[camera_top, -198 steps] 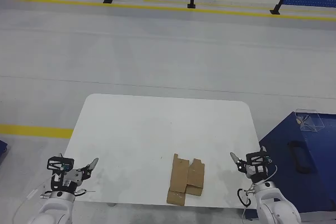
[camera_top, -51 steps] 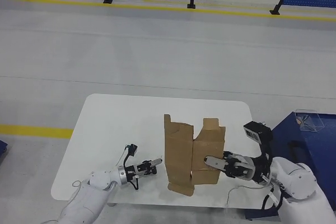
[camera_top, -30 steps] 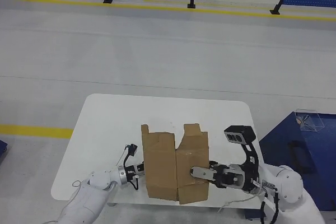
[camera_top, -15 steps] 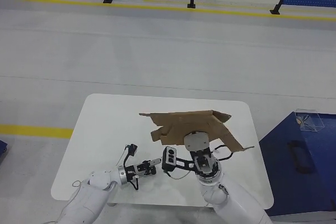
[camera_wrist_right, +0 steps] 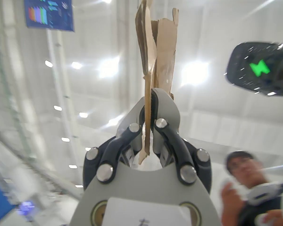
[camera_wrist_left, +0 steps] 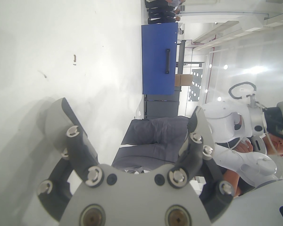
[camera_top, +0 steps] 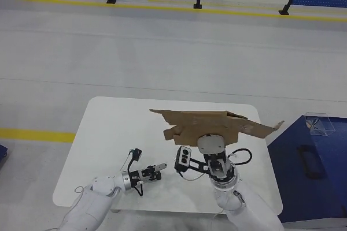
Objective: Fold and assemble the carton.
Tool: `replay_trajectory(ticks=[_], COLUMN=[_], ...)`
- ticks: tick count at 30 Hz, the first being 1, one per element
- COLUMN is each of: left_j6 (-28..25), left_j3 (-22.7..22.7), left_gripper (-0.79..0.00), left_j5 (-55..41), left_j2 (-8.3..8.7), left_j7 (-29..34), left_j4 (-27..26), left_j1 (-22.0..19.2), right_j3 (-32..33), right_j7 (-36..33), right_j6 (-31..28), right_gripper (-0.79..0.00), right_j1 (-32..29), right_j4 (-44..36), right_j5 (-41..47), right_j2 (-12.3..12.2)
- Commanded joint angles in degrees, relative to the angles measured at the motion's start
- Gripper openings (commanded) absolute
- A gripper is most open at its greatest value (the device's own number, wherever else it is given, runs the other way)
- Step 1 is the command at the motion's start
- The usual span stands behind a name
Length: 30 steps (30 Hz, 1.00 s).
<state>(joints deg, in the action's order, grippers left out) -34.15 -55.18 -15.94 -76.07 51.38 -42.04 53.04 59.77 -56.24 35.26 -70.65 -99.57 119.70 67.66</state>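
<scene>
1. The white table [camera_top: 115, 133] has rounded corners; in the left wrist view its surface [camera_wrist_left: 37, 24] carries a few small dark marks.
2. A blue cabinet [camera_top: 318, 167] stands just beside the table's right edge.
3. The carton [camera_top: 208, 124] is off the table, held up in the air over the far right part of it. From the top view it reads as a long, mostly flat brown sheet with flaps. One end reaches out past the table's right edge toward the blue cabinet. In the right wrist view the carton [camera_wrist_right: 165, 48] is seen edge-on, its cardboard layers rising from the gripper toward the ceiling lights and parting slightly higher up.
4. The right gripper [camera_wrist_right: 149, 97] points upward, with its two fingers pressed together on the carton's lower edge. A short tab of cardboard hangs down between the finger bases.
5. The left gripper [camera_top: 158, 169] sits low over the near left part of the table, pointing toward the right arm and well apart from the carton. Its fingers [camera_wrist_left: 61, 109] are spread wide.
</scene>
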Motion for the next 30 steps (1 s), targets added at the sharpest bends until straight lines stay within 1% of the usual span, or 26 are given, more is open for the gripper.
replay_trajectory(ticks=[1,3,4,5,6,8,9,10,11,12,14,16,28,29,30], left_j6=[0.00,0.00,0.00,0.00,0.00,0.00,0.00,0.00,0.00,0.00,0.00,0.00,0.00,0.00,0.00], left_j3=[0.00,0.00,0.00,0.00,0.00,0.00,0.00,0.00,0.00,0.00,0.00,0.00,0.00,0.00,0.00], left_gripper=[0.000,0.000,0.000,0.000,0.000,0.000,0.000,0.000,0.000,0.000,0.000,0.000,0.000,0.000,0.000], left_j5=[0.00,0.00,0.00,0.00,0.00,0.00,0.00,0.00,0.00,0.00,0.00,0.00,0.00,0.00,0.00], left_j2=[0.00,0.00,0.00,0.00,0.00,0.00,0.00,0.00,0.00,0.00,0.00,0.00,0.00,0.00,0.00], left_j7=[0.00,0.00,0.00,0.00,0.00,0.00,0.00,0.00,0.00,0.00,0.00,0.00,0.00,0.00,0.00], left_j4=[0.00,0.00,0.00,0.00,0.00,0.00,0.00,0.00,0.00,0.00,0.00,0.00,0.00,0.00,0.00], left_j1=[0.00,0.00,0.00,0.00,0.00,0.00,0.00,0.00,0.00,0.00,0.00,0.00,0.00,0.00,0.00], right_j3=[4.20,8.02,10.63,12.51,14.96,18.26,20.49,22.46,25.05,25.78,26.54,26.78,26.78,29.23,32.25], right_j7=[-11.28,-16.63,-17.96,-18.84,-19.16,-18.30,-17.25,-13.70,-8.77,-5.39,0.53,3.95,3.95,4.28,5.81], right_j6=[-14.29,-26.36,-33.64,-39.92,-47.74,-59.39,-65.78,-69.61,-74.54,-77.92,-83.83,-87.25,-87.25,-87.58,-89.11], right_gripper=[-0.785,-0.785,-0.785,-0.785,-0.785,-0.785,-0.785,-0.785,-0.785,-0.785,-0.785,-0.785,-0.785,-0.785,-0.785], right_j1=[-1.94,-3.24,-3.41,-4.16,-4.76,-7.20,-8.30,-9.42,-10.57,-12.50,-15.46,-16.93,-16.93,-15.83,-15.32], right_j4=[-0.96,-1.65,-2.34,-3.13,-4.49,-7.15,-8.64,-10.76,-13.36,-15.15,-16.53,-17.14,-17.14,-18.75,-20.95], right_j5=[-24.23,-37.23,-43.84,-49.16,-55.98,-65.46,-70.94,-76.65,-85.01,-91.06,-96.90,-100.63,-100.63,-106.22,-112.24], right_j2=[-0.49,-0.99,-1.25,-1.42,-1.63,-1.82,-1.91,-1.95,-1.98,-1.97,-1.85,-1.93,-1.93,-2.09,-2.13])
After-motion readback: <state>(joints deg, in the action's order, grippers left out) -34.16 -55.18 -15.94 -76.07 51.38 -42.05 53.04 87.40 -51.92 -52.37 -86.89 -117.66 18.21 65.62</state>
